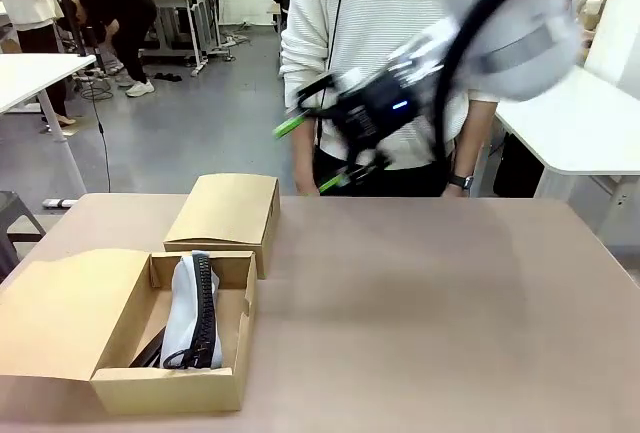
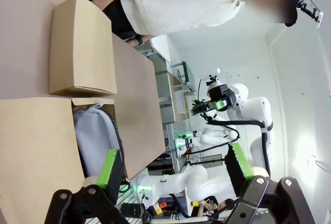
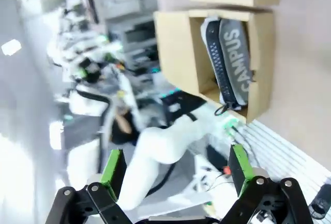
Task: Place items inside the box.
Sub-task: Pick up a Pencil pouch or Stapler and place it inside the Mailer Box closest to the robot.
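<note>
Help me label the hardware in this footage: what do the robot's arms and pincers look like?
The right arm is glossy white with rounded links, and a thick black cable loops along it. The right pincer is black with two fingers faced in green pads and a small blue light on its body. The left pincer matches: black linkage with round pivot bolts, green pads.

Front view: bright, even overhead light. Soft, faint shadows on worktop (image 1: 450, 303) beside the box (image 1: 170, 388); box interior darker. Right end effector (image 1: 312, 153) & its arm smeared w/ motion blur, bkgd behind it fairly sharp. Left wrist view: left end effector (image 2: 173, 161) close-up & slightly soft; wall to its right washed out white; wide-angle bend at frame edges. Right wrist view: whole frame motion-blurred, blown-out glare up-left of right end effector.
</note>
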Motion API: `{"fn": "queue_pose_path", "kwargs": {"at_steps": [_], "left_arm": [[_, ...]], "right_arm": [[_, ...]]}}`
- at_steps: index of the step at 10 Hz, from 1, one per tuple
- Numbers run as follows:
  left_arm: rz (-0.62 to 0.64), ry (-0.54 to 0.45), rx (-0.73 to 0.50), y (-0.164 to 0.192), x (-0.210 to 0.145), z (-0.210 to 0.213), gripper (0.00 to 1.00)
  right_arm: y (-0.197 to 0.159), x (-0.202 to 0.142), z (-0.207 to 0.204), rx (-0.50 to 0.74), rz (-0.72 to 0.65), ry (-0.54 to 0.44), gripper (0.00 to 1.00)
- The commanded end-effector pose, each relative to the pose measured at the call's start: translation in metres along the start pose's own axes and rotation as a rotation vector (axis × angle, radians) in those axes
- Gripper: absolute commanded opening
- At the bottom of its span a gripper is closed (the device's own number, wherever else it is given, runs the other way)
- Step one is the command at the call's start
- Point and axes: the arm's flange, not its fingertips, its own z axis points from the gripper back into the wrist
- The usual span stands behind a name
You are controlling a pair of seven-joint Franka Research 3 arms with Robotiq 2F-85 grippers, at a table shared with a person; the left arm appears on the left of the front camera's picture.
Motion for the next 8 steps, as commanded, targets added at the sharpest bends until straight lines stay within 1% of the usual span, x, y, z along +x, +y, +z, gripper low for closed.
{"fn": "queue_pose_path", "kwargs": {"at_steps": [1, 2, 3, 4, 5, 6, 7, 8], "left_arm": [[-0.016, -0.009, -0.025, -0.001, -0.001, -0.001, 1.0], [-0.016, -0.009, -0.025, -0.001, -0.001, -0.001, 1.0], [-0.016, -0.009, -0.025, -0.001, -0.001, -0.001, 1.0], [-0.016, -0.009, -0.025, -0.001, -0.001, -0.001, 1.0], [-0.016, -0.009, -0.025, -0.001, -0.001, -0.001, 1.0], [-0.016, -0.009, -0.025, -0.001, -0.001, -0.001, 1.0], [-0.016, -0.009, -0.025, -0.001, -0.001, -0.001, 1.0], [-0.016, -0.009, -0.025, -0.001, -0.001, -0.001, 1.0]], "right_arm": [[-0.066, -0.024, 0.065, 0.092, -0.034, -0.042, 1.0], [-0.092, -0.04, 0.099, 0.156, 0.013, -0.026, 1.0], [-0.128, -0.06, 0.135, 0.198, 0.039, -0.094, 1.0], [-0.164, -0.077, 0.167, 0.31, 0.076, -0.162, 1.0], [-0.197, -0.092, 0.186, 0.417, 0.105, -0.228, 1.0], [-0.221, -0.09, 0.185, 0.449, 0.135, -0.289, 1.0], [-0.218, -0.059, 0.155, 0.369, -0.007, -0.374, 1.0], [-0.207, -0.096, 0.191, 0.383, 0.067, -0.247, 1.0]]}}
